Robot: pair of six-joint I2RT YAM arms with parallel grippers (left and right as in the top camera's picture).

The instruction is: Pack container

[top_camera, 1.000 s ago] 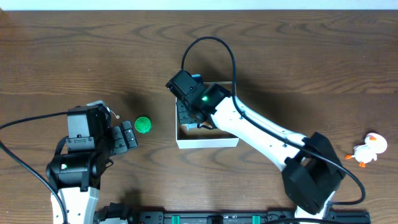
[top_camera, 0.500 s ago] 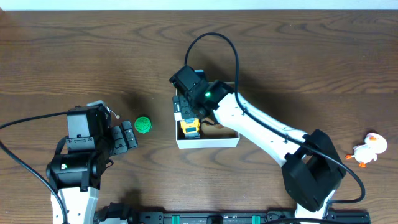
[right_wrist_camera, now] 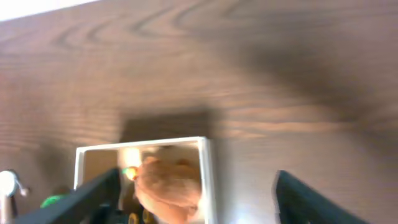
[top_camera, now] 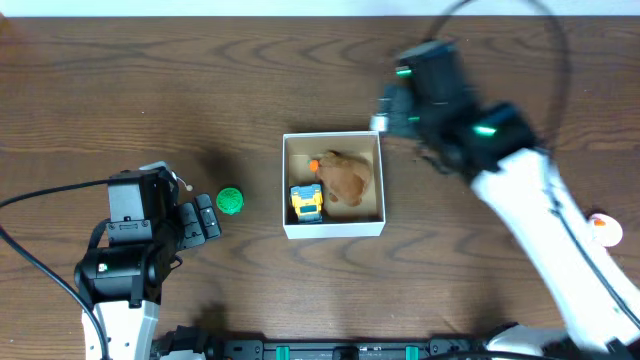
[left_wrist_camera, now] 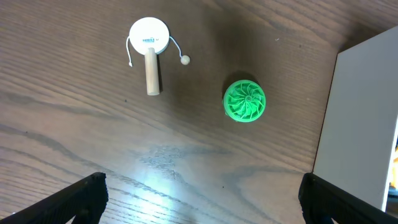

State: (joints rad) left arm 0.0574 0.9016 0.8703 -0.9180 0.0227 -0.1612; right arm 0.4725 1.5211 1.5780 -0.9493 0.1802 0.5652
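Observation:
The container (top_camera: 334, 230) is a shallow white-walled square box at the table's middle. It holds a brown plush toy (top_camera: 349, 175) and a small yellow and blue toy (top_camera: 306, 202). The box also shows in the right wrist view (right_wrist_camera: 205, 168) with the plush (right_wrist_camera: 168, 186) inside. My right gripper (right_wrist_camera: 198, 202) is open and empty, raised above the box's back right corner. My left gripper (left_wrist_camera: 200, 199) is open and empty, well above the table. A green round toy (left_wrist_camera: 244, 100) lies ahead of it, left of the box wall (left_wrist_camera: 360, 118); overhead it shows too (top_camera: 230, 201).
A white disc toy on a wooden stick with a string (left_wrist_camera: 149, 46) lies left of the green toy. A white duck toy (top_camera: 604, 228) lies at the right edge, partly hidden by my right arm.
My right gripper has left the box and swung up and to the right, leaving the yellow and blue toy inside. The left arm has not moved.

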